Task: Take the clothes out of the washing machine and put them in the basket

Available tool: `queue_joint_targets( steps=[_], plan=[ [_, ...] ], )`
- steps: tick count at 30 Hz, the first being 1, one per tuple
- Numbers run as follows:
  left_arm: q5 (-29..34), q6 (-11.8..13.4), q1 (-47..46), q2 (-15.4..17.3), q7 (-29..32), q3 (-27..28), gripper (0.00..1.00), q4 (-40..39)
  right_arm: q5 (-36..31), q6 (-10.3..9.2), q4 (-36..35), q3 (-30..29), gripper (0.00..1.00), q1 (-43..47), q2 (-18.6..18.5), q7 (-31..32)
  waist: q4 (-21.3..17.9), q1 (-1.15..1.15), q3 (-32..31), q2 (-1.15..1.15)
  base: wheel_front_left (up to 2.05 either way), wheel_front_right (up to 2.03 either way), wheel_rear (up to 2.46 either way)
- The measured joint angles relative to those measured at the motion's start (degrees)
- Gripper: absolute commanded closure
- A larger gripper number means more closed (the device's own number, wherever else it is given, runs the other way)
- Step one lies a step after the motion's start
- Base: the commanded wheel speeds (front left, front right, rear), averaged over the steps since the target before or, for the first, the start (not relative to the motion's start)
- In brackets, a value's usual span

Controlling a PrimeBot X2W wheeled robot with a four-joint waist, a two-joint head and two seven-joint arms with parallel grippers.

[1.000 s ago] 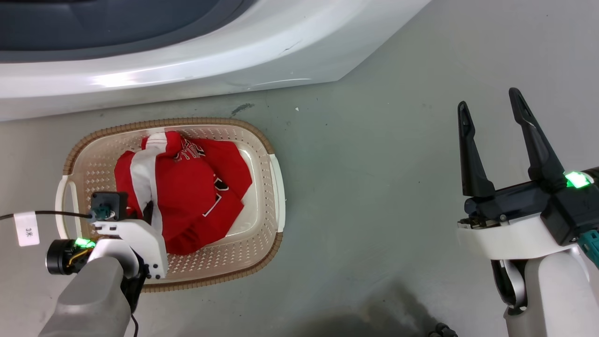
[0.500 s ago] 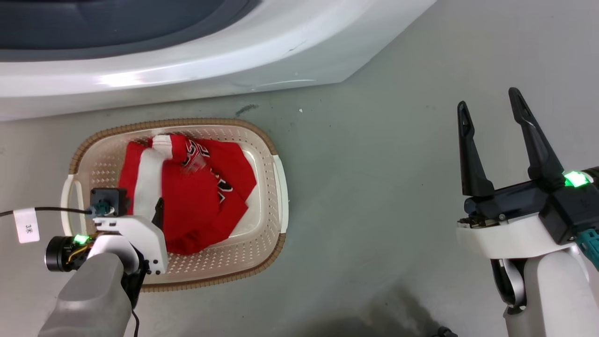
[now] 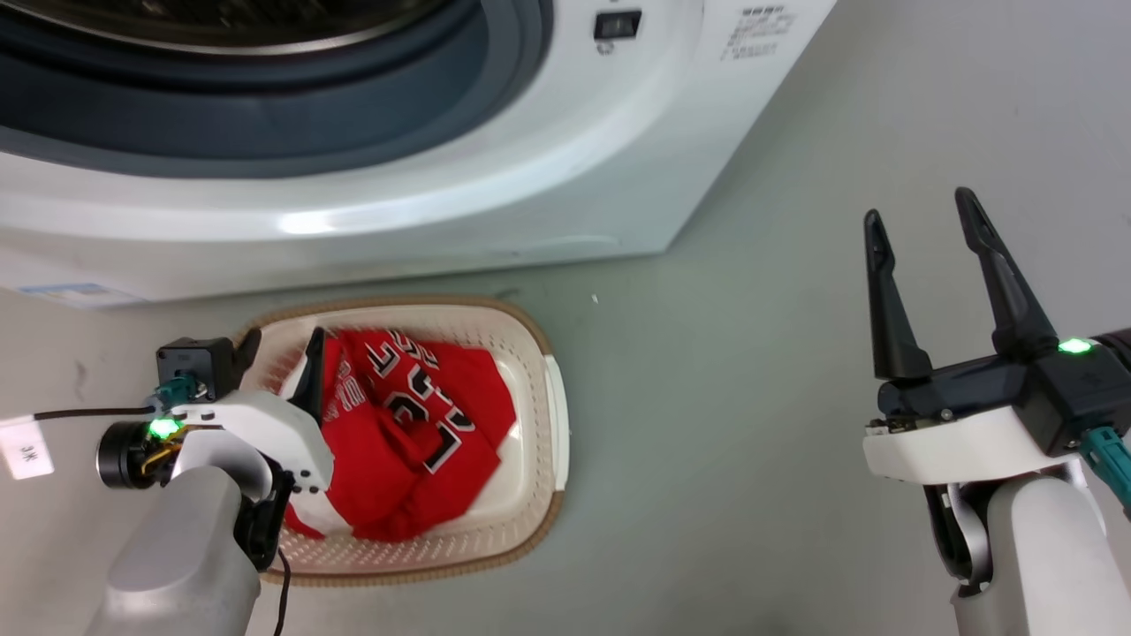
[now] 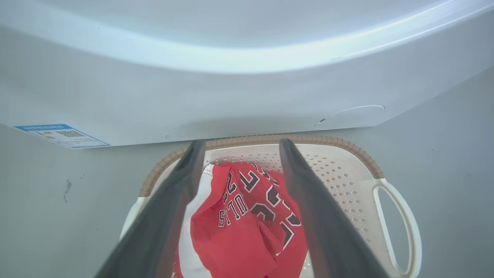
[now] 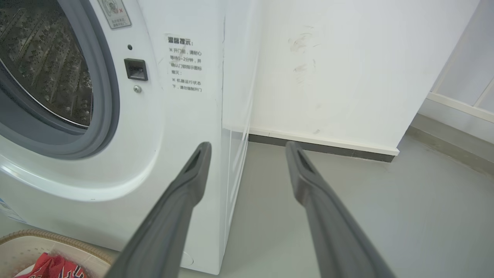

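The red clothes (image 3: 415, 442) lie bunched in the cream basket (image 3: 552, 424), black-and-white numbers facing up. The basket stands on the floor just in front of the white washing machine (image 3: 548, 159). My left gripper (image 3: 281, 358) hangs open over the basket's left part, nothing between its fingers. In the left wrist view the left gripper (image 4: 242, 143) frames the clothes (image 4: 247, 220) and the basket (image 4: 347, 170) below. My right gripper (image 3: 919, 208) is open and empty over bare floor far to the right. The right wrist view has the right gripper (image 5: 247, 144) facing the machine's corner (image 5: 185, 127) and its steel drum (image 5: 46, 69).
A grey floor (image 3: 724, 397) spreads between the basket and my right arm. A white wall with a dark baseboard (image 5: 324, 146) runs to the right of the machine. A tagged cable (image 3: 22, 446) leads off my left wrist. A blue-edged label (image 4: 61, 135) sits low on the machine's front.
The head camera has tilted up, so more of the machine shows. My left gripper has lifted off the clothes, and its open fingers now show above the basket. The right arm has risen a little.
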Motion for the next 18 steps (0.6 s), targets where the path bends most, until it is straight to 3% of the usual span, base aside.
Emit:
queue_joint_targets(
  steps=[6,13,18],
  plan=[
    [6.6,1.6,6.1,-0.6,0.0,9.0,0.0,-15.8,0.1,0.0,1.2,-1.7,0.0,1.3,0.0,0.0,1.7,0.0,-6.1,0.0,0.0,0.0,0.0],
    [13.6,2.3,14.7,-4.6,0.0,18.0,0.0,-32.1,0.8,0.0,2.0,-2.7,0.0,2.5,0.0,0.0,3.5,-0.01,-13.1,0.0,0.0,0.0,0.0],
    [18.3,2.2,21.2,-7.9,0.0,21.2,0.0,-41.6,2.0,0.0,2.5,-3.4,0.0,4.8,0.0,0.0,4.4,-0.01,-17.5,0.0,0.0,0.0,0.0]
  ],
)
